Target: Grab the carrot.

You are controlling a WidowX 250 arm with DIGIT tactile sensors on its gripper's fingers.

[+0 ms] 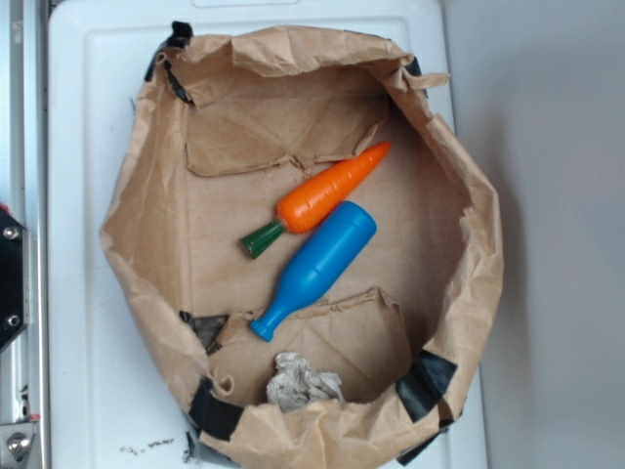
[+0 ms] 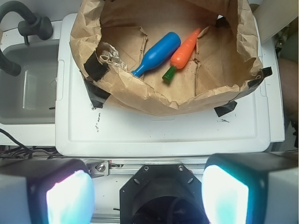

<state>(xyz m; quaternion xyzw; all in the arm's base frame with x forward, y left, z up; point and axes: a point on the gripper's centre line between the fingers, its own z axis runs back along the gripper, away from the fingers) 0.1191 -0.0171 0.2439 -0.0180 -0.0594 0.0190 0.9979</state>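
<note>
Claw is hanging open and empty, well back from the paper bag, so the reach is not yet begun; the carrot is lying inside, touching 1 blue bottle, calling for a careful approach

The carrot is showing bright orange with a dark green stem end. The bottle is showing plain blue. The paper bag is showing brown, patched with black tape, on a white lid.
</note>
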